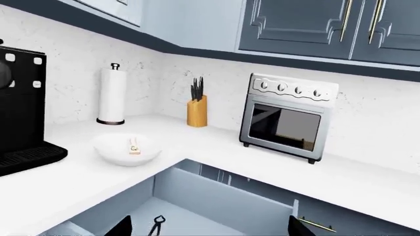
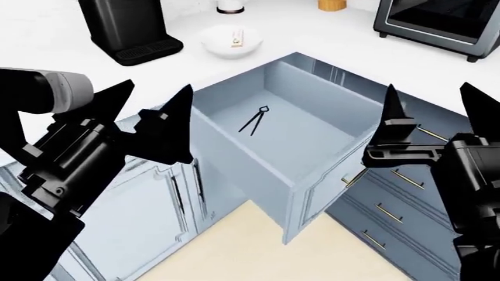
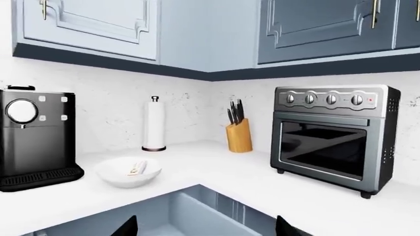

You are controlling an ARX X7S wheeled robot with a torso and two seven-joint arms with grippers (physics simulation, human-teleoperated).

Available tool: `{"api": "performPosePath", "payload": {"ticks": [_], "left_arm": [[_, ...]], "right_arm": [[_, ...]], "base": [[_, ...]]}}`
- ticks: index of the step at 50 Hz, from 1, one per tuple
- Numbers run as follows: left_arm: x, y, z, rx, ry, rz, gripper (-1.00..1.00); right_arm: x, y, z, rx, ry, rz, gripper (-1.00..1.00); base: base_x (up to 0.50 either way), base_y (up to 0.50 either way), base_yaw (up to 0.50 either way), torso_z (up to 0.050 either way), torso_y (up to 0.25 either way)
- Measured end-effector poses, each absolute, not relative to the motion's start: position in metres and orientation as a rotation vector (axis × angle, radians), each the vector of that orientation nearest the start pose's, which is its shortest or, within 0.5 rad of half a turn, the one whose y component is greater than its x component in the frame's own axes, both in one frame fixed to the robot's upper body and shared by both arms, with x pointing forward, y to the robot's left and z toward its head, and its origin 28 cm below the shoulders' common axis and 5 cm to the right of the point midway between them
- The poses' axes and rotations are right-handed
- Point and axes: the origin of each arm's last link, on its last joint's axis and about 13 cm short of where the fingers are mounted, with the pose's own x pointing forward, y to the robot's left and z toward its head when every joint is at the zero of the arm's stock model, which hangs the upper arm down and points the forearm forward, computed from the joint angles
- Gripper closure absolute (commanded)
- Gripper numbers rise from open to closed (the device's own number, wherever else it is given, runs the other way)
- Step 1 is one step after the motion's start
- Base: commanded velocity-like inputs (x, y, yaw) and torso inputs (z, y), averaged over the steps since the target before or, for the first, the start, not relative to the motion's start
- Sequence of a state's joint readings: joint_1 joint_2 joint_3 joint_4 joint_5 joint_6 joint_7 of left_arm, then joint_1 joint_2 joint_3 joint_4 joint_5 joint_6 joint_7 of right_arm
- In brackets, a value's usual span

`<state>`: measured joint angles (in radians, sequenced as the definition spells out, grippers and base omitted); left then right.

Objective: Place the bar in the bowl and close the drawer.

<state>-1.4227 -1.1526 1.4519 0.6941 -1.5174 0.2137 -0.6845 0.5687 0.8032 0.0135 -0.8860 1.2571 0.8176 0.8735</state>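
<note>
While both arms hang in front of the corner cabinets, the bar (image 2: 234,38) lies inside the bowl (image 2: 229,43), which sits on the white worktop (image 2: 47,41) just beside the black coffee machine (image 2: 129,26); seen from the right wrist, the bar (image 3: 137,167) rests slightly tilted against the bowl's (image 3: 128,172) inner slope; the left wrist view shows the bar (image 1: 135,146) there too, in the bowl (image 1: 127,149). The drawer (image 2: 312,149) is pulled fully out from the corner, pale blue-grey with tall sides; thin black pincers (image 2: 254,120) lie on its flat floor, well apart from the walls. Left gripper (image 2: 144,120) hovers beside the drawer's left edge, its jaws spread apart and holding nothing; right gripper (image 2: 434,120) hovers over the drawer's right front corner, jaws likewise apart and empty. Further back on the worktop stand a paper towel roll (image 3: 155,124), a wooden knife block (image 3: 238,131) and a silver toaster oven (image 3: 333,135).
</note>
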Motion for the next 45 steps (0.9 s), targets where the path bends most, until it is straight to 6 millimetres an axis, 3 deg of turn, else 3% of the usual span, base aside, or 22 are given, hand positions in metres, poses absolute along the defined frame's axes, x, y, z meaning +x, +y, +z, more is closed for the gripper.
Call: {"api": "performPosePath", "payload": {"ticks": [9,28,45], "left_arm": [[0.200,0.234,0.278,-0.167,-0.173,-0.412,-1.00],[0.191,0.242,0.348,-0.044,-0.317,-0.362,-1.00],[0.187,0.244,0.365,-0.008,-0.348,-0.350,-1.00]], "right_arm": [[0.181,-0.144,0.261,-0.058,-0.277,-0.048,-1.00],[0.166,-0.157,0.335,-0.136,-0.367,-0.120,-1.00],[0.157,-0.160,0.354,-0.152,-0.400,-0.139,-1.00]], "base": [[0.00,0.00,0.00,0.000,0.000],[0.10,-0.09,0.00,0.000,0.000],[0.38,-0.33,0.00,0.000,0.001]]}}
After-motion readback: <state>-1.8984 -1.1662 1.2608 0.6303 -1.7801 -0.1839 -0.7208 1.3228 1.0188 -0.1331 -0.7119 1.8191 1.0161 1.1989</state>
